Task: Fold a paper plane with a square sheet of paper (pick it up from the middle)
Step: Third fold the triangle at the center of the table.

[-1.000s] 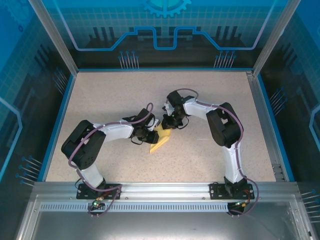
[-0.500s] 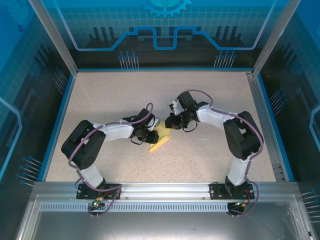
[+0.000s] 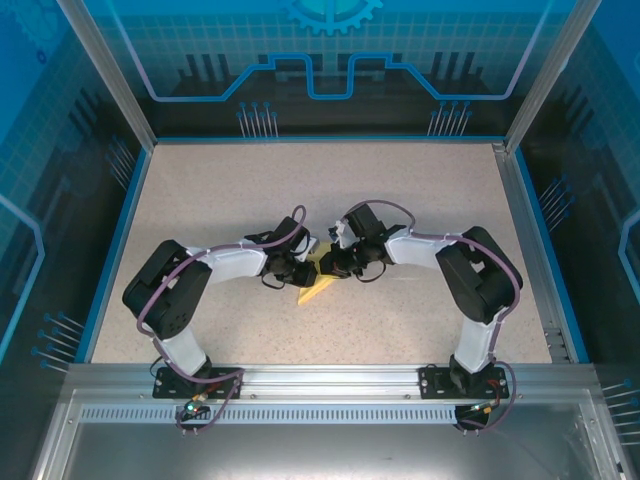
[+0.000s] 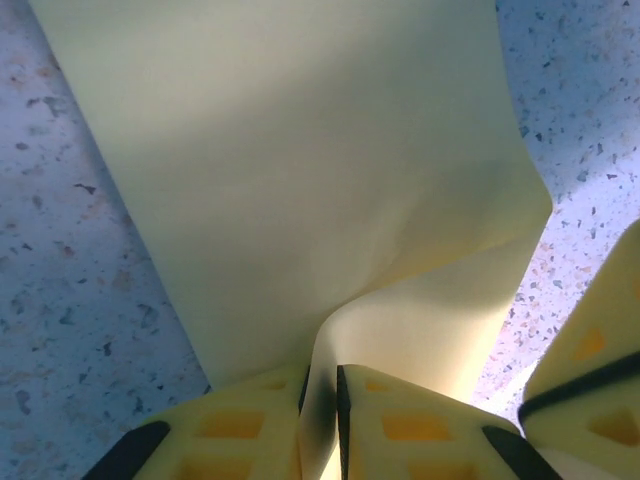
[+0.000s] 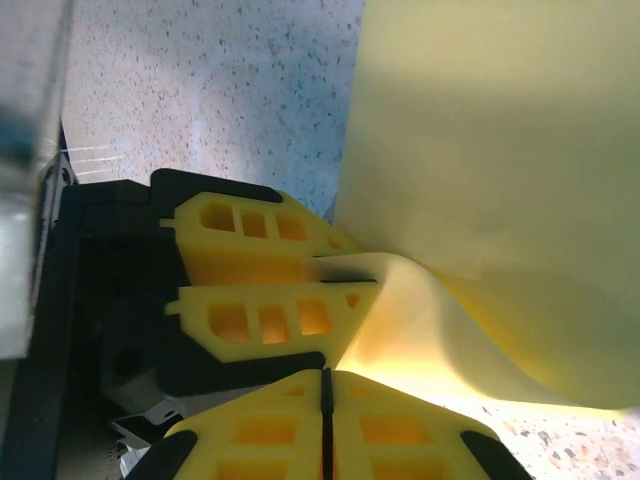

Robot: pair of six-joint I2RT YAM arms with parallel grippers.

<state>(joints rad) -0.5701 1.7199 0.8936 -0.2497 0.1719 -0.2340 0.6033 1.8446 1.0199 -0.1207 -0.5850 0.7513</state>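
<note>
The yellow paper (image 3: 320,287) lies folded and narrow on the table between the two arms. In the left wrist view the paper (image 4: 300,150) fills most of the frame, and my left gripper (image 4: 322,390) is part open around a raised fold at its near edge. My right gripper (image 5: 323,390) is shut with its pads together, tips right at the curled edge of the paper (image 5: 500,150); no paper shows between them. The left gripper's fingers (image 5: 260,240) stand either side of the fold just beside it. From above, the left gripper (image 3: 303,268) and right gripper (image 3: 338,265) almost touch. No finished dart shape shows.
The speckled beige table (image 3: 220,200) is bounded by a blue rim and clear enclosure walls (image 3: 120,200). Both arm bases stand on the aluminium rail (image 3: 320,382) at the near edge. A right finger (image 4: 590,370) crowds the left wrist view's lower right corner.
The right arm raised its gripper and swung it left, from above the paper's far end to right beside the left gripper. The left arm and its gripper stayed still.
</note>
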